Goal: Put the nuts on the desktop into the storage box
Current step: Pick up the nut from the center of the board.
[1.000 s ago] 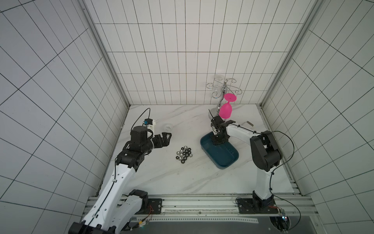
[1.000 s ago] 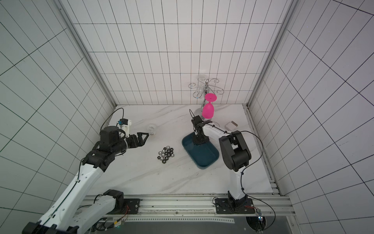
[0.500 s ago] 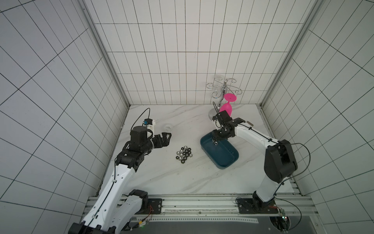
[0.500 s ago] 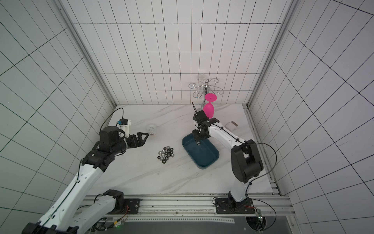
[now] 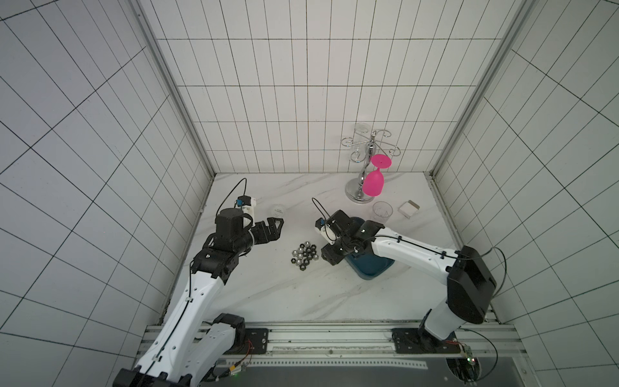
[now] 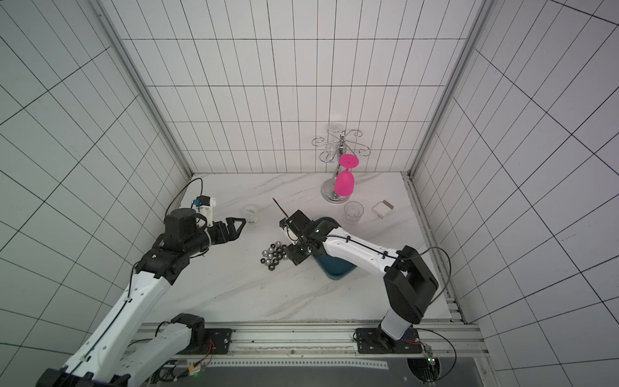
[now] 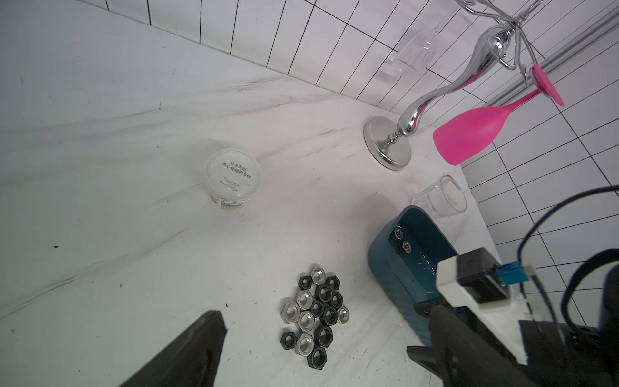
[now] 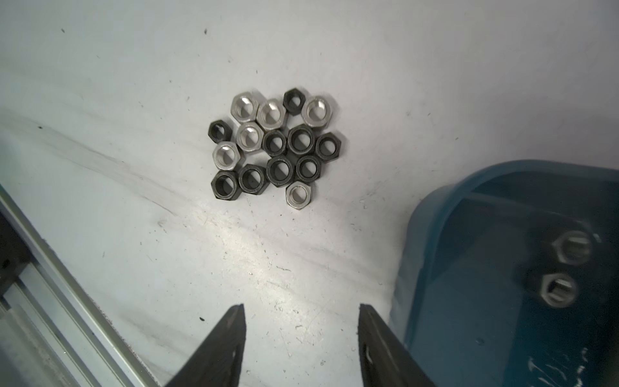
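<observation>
Lying on the desktop [image 5: 268, 291]: the nuts [image 8: 276, 147], packed flat in one tight cluster, edges touching, just beside the storage box [image 8: 422, 254].
Nut colours: the right wrist view gives six silver and nine black; in both top views [image 5: 304, 256] [image 6: 274, 256] they are only a speckled patch.
Storage box: dark teal, two more nuts [image 8: 572, 249] lying side by side on its floor near one corner. The left wrist view [image 7: 397, 234] shows them too; in the top views the right arm covers that part.
Right gripper [image 8: 301, 311]: jaws roughly half apart with nothing between them, over bare desktop between the cluster and the box corner. The tips do not touch the surface.
Left gripper [image 5: 274, 222]: raised, well apart from the nuts, fingers spread and empty; its own wrist view catches both fingers.
Writing: the clear tub [image 7: 232, 174] has a lid printed 从今天起,关心食物和身体; from above [image 5: 277, 211] that print is unreadable.
Further back: a clear cup [image 5: 382, 211] near the box, and a pink goblet [image 5: 372, 182] hanging upside down on a chrome rack [image 5: 360, 196].
Top views only: a small white box [image 5: 409, 209].
</observation>
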`<act>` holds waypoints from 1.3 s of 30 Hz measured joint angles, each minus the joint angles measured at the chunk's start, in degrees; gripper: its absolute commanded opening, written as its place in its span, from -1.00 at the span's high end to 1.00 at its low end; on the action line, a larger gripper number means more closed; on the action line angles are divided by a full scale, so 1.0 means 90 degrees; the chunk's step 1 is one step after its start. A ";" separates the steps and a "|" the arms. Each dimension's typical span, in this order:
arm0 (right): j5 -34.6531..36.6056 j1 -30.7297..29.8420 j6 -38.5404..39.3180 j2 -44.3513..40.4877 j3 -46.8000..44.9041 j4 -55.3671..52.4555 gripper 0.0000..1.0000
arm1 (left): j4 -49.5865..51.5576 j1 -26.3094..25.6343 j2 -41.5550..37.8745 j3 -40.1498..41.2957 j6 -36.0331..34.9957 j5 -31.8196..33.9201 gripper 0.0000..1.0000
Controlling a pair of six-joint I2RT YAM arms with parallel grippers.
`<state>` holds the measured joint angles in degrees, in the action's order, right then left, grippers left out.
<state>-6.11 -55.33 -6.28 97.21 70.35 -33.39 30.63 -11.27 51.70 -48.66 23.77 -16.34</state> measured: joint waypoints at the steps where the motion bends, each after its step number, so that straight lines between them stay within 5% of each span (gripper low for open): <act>1: 0.0000 -0.0024 -0.0017 0.0155 0.0005 0.0034 -0.12 | 0.0002 0.0000 -0.0002 0.0000 0.0002 0.0000 -0.97; 21: 0.0075 -0.0141 -0.0049 0.1919 0.0865 0.0418 -0.01 | 0.0007 0.0002 -0.0075 0.0036 -0.0046 0.0027 -0.97; 30: 0.0274 -0.0265 -0.0032 0.2159 0.1173 0.0420 0.54 | 0.0049 0.0002 -0.0170 0.0046 -0.0136 0.0124 -0.97; 39: 0.0551 -0.0355 -0.0056 0.1661 0.0899 0.0323 0.58 | 0.0046 0.0002 -0.0199 0.0046 -0.0141 0.0141 -0.97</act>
<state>-1.15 -58.52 -6.79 112.16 78.43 -30.48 31.05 -11.25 49.91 -48.25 22.50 -15.07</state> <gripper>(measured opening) 0.239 0.985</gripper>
